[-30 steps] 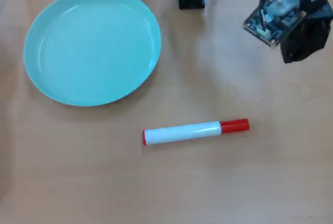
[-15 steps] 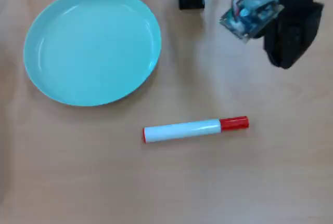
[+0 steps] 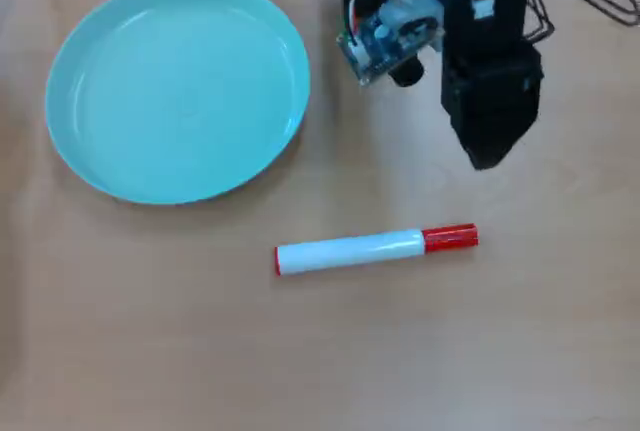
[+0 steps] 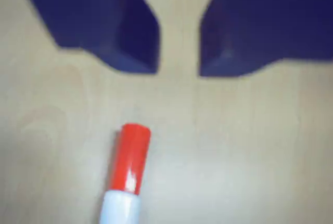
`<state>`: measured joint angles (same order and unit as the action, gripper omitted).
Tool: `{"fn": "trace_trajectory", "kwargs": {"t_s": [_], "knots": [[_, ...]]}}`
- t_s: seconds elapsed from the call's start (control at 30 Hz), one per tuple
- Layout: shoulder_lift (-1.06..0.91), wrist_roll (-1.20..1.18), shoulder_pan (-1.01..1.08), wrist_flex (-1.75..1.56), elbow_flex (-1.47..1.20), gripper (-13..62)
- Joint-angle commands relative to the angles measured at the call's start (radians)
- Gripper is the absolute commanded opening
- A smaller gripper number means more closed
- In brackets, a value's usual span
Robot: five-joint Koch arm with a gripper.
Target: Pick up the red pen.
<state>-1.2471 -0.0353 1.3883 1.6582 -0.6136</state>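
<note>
The red pen (image 3: 375,248) lies flat on the wooden table, its white barrel running left to right, with the red cap at the right end and a thin red rim at the left end. My dark gripper (image 3: 486,154) hangs above the table behind the pen's cap end, apart from it. In the wrist view the two dark blue jaws stand a narrow gap apart around my gripper (image 4: 178,70) with nothing between them, and the pen's red cap (image 4: 130,156) lies below the gap, a little to the left.
A round teal plate (image 3: 180,91) with nothing in it sits at the back left of the overhead view. The arm's base, a circuit board (image 3: 385,41) and cables are at the back edge. Bare table surrounds the pen.
</note>
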Motion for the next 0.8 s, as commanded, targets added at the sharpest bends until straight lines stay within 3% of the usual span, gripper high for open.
{"fn": "trace_trajectory", "kwargs": {"t_s": [0.0, 0.47, 0.77], "knots": [[-0.055, 0.06, 0.043, -0.038, 0.091, 9.8], [0.195, 0.201, 0.196, 0.025, 0.106, 28.9], [0.327, 0.195, 0.241, 0.064, 0.107, 30.2]]}}
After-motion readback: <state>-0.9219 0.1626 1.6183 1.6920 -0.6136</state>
